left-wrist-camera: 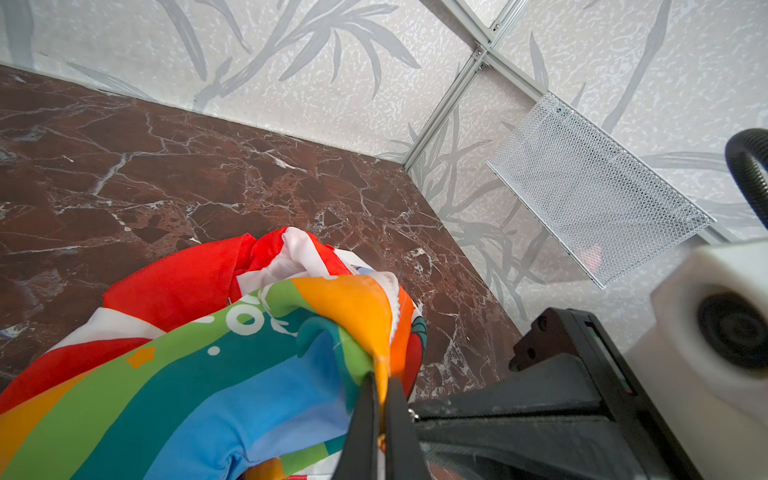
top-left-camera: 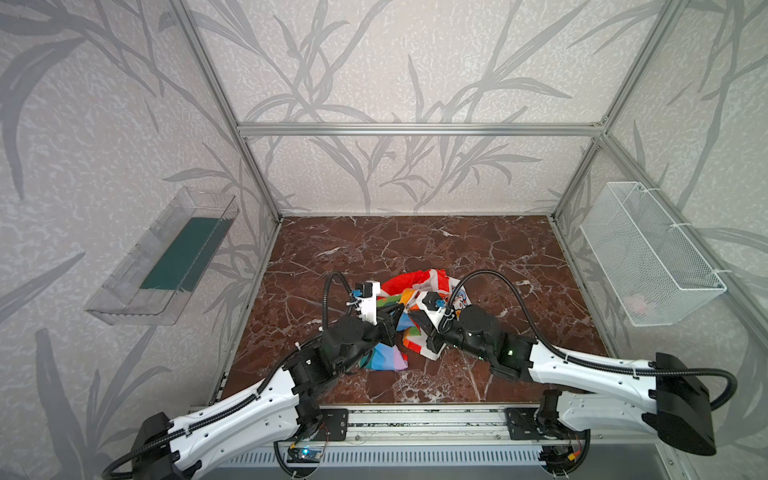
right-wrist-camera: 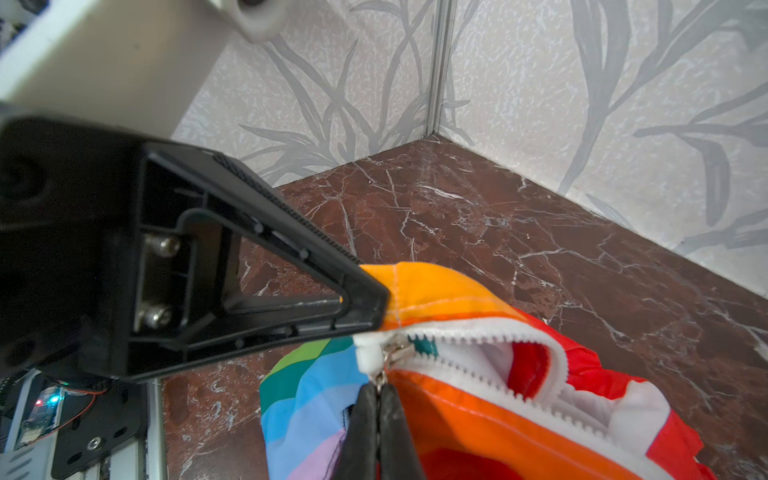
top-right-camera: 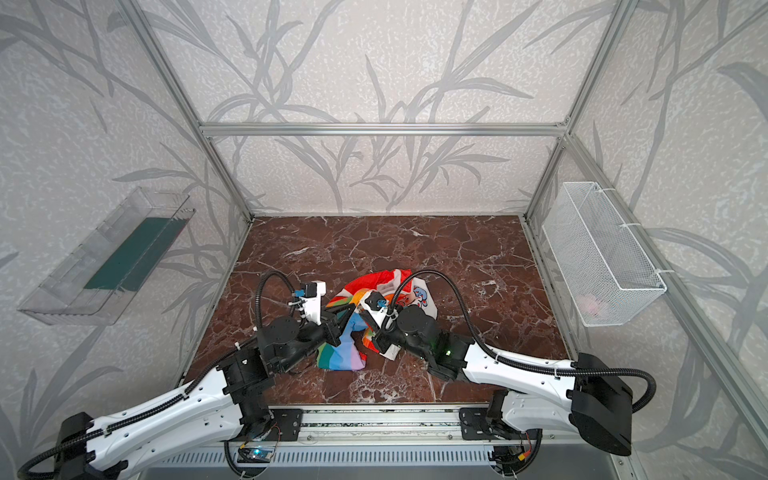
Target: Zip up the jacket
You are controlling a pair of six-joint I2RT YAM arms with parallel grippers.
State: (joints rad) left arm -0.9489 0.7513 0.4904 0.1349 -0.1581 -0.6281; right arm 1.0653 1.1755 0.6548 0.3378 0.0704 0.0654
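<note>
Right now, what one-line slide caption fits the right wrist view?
With the jacket unzipped, the right gripper pinches the zipper pull while the left gripper clamps orange fabric beside it.

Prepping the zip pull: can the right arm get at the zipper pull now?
Probably yes: the right arm has its jaws seemingly shut on the zipper pull, nothing between; the left arm pinches the jacket beside it.

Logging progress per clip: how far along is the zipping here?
Done: both zipper sides appear joined at the slider. In hand: left gripper pinches the jacket fabric; right gripper is shut on the pull. To do: the teeth beyond gape open, nearly the whole run.
</note>
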